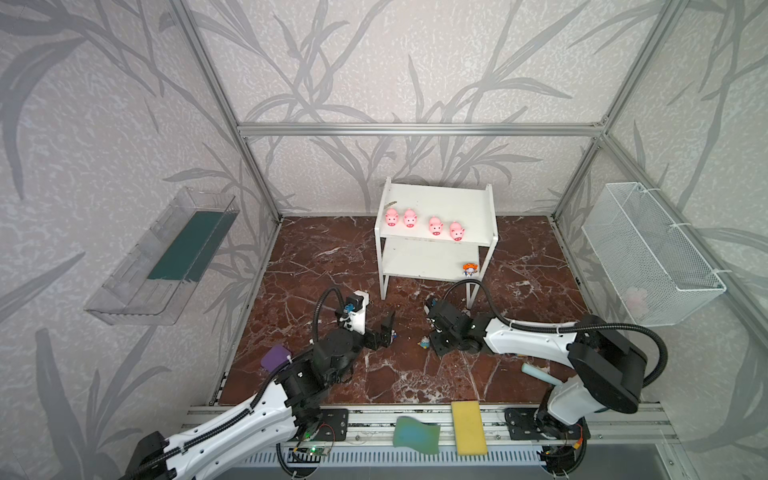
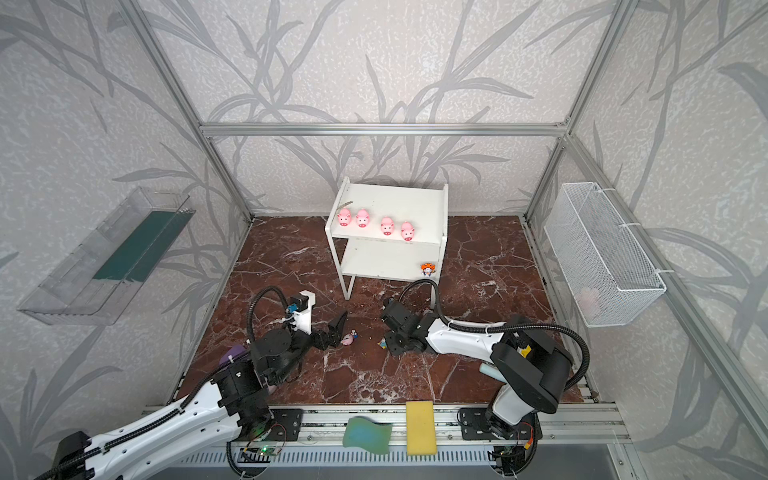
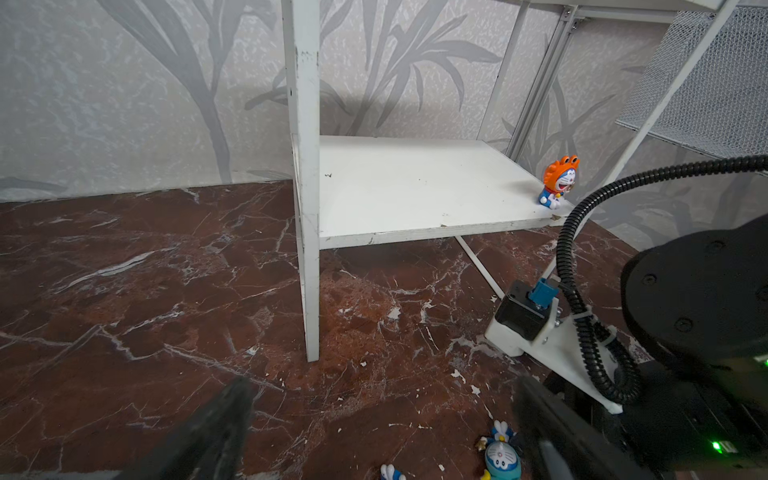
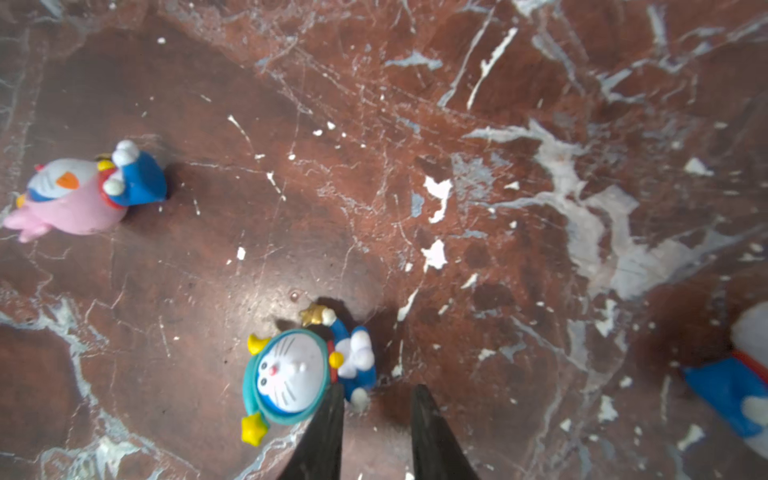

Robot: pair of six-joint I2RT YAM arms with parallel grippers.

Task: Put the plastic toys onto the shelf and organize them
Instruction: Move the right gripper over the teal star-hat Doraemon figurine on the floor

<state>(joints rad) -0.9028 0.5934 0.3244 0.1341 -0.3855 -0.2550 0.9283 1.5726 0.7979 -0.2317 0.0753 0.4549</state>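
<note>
The shelf [image 1: 440, 199] is the big white thing at the back. In front of the shelf, the left gripper [image 3: 382, 386] hangs with its fingers spread wide, holding nothing. The right gripper [image 4: 378, 388] is low in front of the shelf too. Its fingers are partly open and hold nothing.

Four pigs [image 1: 410, 217] stand in a row on the shelf's top board. The orange figurine [image 1: 470, 269] sits right at a front corner of the shelf's lower board. A bump to the shelf could knock it off.

The teal figurine [image 4: 291, 374] lies on its back on the floor in front of the shelf. It is beside one right finger, not between the two. If the fingers go down like this, they may just push it away. The pink figurine [image 4: 70, 195] lies near and could get knocked as well.
</note>
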